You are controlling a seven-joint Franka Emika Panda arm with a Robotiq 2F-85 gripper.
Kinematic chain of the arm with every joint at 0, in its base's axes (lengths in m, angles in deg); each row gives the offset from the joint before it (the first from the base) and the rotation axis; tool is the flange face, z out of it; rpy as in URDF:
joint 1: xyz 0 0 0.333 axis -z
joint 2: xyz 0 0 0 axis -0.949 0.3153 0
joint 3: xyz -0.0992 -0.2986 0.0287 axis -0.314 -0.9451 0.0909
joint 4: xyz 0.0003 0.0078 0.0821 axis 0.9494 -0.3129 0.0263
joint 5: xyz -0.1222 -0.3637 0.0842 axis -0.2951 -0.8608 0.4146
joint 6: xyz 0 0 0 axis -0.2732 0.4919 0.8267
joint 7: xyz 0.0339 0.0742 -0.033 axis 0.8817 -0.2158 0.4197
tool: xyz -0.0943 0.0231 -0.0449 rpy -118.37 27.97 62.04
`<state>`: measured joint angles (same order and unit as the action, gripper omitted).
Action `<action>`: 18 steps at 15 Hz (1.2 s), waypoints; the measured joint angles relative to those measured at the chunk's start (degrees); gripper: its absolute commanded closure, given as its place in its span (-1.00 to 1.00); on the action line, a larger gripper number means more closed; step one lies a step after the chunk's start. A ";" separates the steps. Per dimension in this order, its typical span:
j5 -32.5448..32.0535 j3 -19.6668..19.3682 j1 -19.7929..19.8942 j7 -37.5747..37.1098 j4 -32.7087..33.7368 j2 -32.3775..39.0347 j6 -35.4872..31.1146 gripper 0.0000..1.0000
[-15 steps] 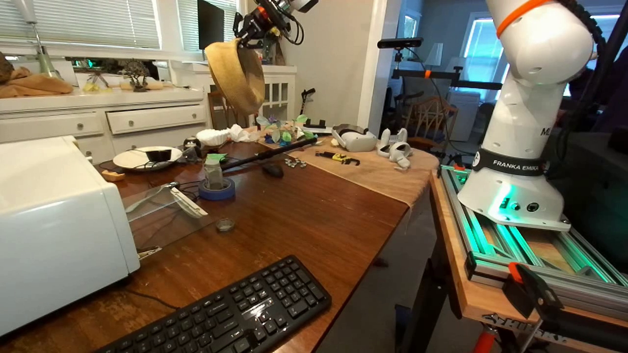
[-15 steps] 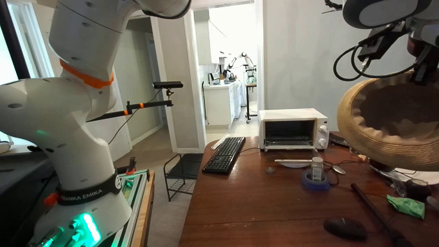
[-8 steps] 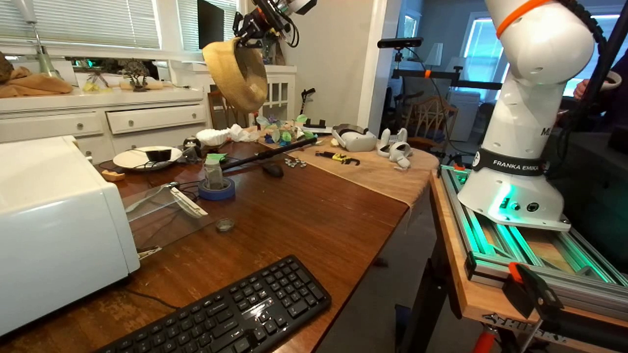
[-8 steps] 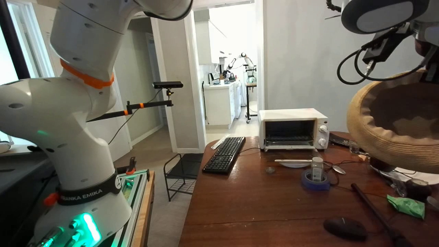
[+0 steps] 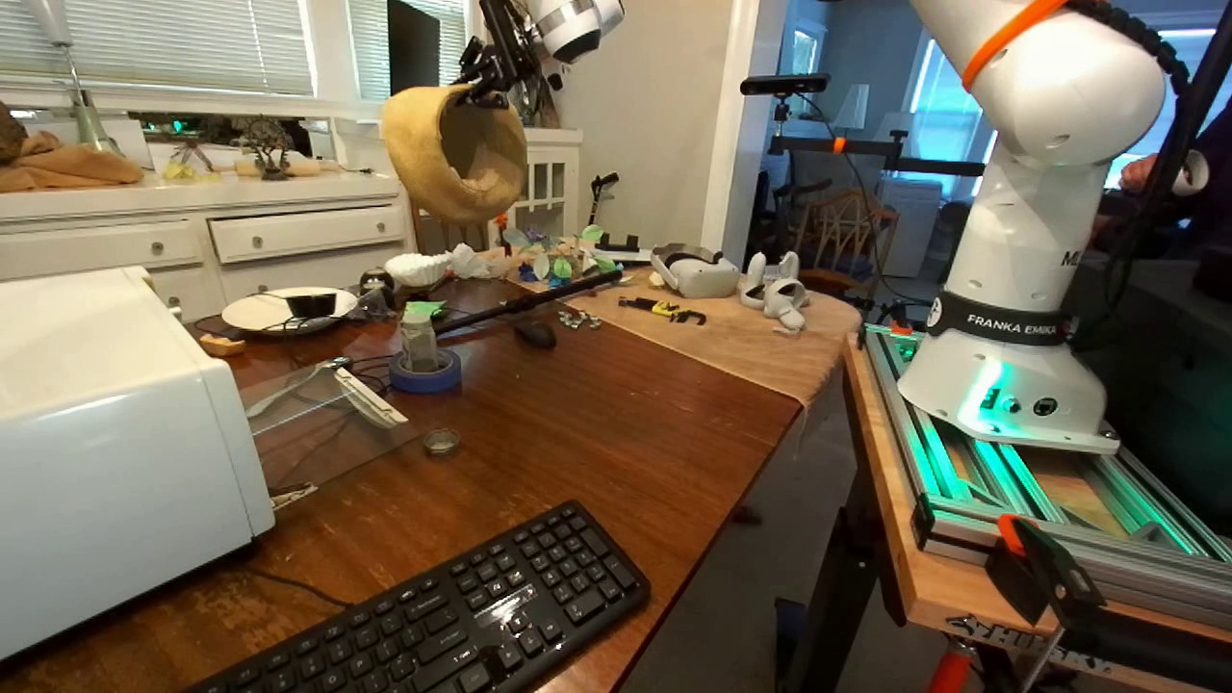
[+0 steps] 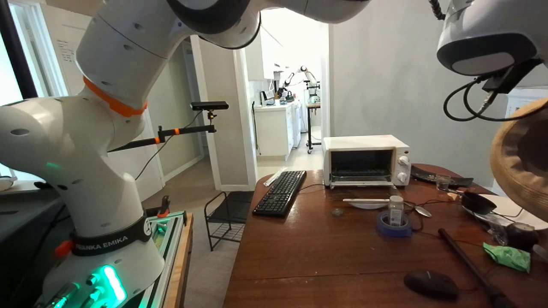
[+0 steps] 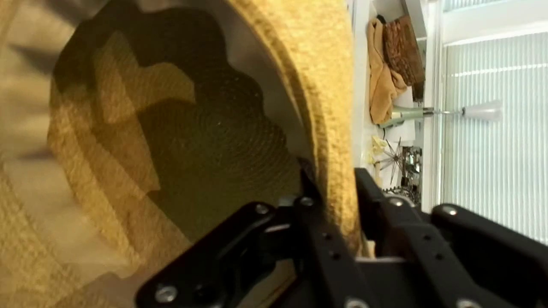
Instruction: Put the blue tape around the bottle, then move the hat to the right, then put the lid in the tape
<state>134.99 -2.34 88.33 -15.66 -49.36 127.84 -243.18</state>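
The hat [image 5: 450,154] hangs pinched between the fingers [image 7: 376,203].

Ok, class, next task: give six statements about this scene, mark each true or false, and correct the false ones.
1. The bottle stands inside the ring of blue tape. True.
2. The small round lid lies on the table. True.
3. The bottle is on its side. False: it stands upright.
4. The gripper has the edge of the hat between its fingers. True.
5. The lid sits in the tape. False: it lies apart from it.
6. The hat rests on the table. False: it hangs in the air.
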 measured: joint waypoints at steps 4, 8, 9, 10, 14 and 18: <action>4.68 0.99 0.14 -2.89 5.49 3.80 -7.40 -0.80; 7.23 2.95 0.18 -0.54 14.53 8.31 -16.67 -1.00; 7.11 3.10 0.09 1.28 17.07 9.57 -18.29 -1.00; 6.58 2.92 -0.05 3.00 19.21 10.77 -19.50 -1.00; -0.33 -0.06 -0.09 5.46 23.55 14.49 -22.01 -1.00; -7.93 -2.73 0.61 6.25 27.06 18.64 -25.83 -1.00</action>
<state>127.06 -5.06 88.94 -9.41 -22.30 146.48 -269.01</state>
